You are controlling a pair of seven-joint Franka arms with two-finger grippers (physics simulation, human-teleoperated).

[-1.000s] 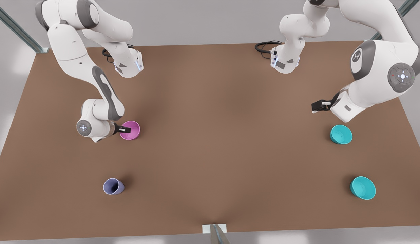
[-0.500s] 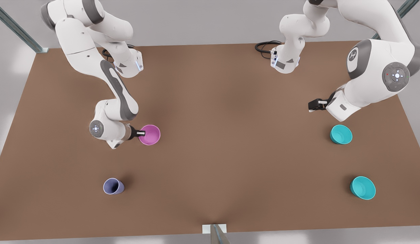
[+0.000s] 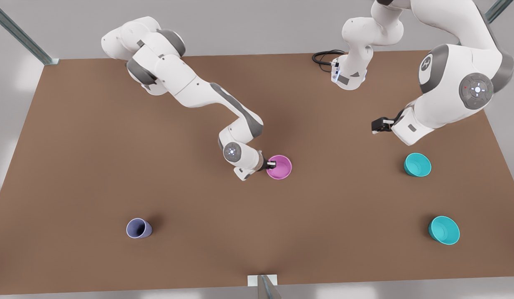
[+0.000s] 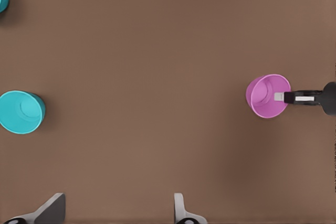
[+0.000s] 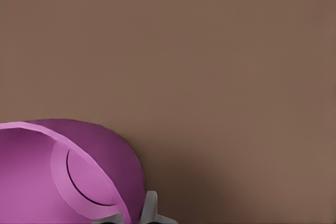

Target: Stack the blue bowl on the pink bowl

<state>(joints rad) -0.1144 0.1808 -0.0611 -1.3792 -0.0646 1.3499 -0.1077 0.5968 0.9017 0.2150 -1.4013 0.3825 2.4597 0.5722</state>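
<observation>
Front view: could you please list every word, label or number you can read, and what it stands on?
None readable.
Grey emblem on the left gripper's arm: too small to read.
Pink bowl, held by the right gripper: plain.
Blue bowl: plain.

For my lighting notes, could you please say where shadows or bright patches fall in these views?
Front view: shadows on the table beside the lavender cup and around the right gripper pinching the pink bowl; pale patches on the floor. Left wrist view: even light, open left gripper above the table. Right wrist view: shade beside the pink bowl.
</observation>
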